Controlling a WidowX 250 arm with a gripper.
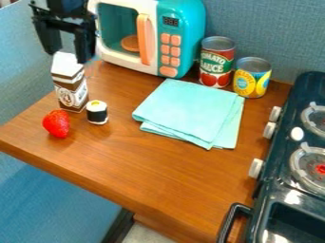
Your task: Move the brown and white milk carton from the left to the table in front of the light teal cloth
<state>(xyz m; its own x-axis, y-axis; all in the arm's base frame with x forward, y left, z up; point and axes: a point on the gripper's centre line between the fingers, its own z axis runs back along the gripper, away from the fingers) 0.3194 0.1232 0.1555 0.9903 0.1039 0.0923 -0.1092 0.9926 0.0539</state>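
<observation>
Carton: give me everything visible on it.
The carton is a small gable-top box, dark brown and white, with a white top and a round white emblem on the front. It looks like a toy; material unclear. It stands upright on the wooden table, just behind the strawberry and the sushi roll. The open claw hangs at its top; whether they touch, I can't tell.

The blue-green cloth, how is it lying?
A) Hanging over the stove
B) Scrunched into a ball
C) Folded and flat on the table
C: the cloth lies flat on the wooden table, and its folded layers peek out along the lower and right edges.
</observation>
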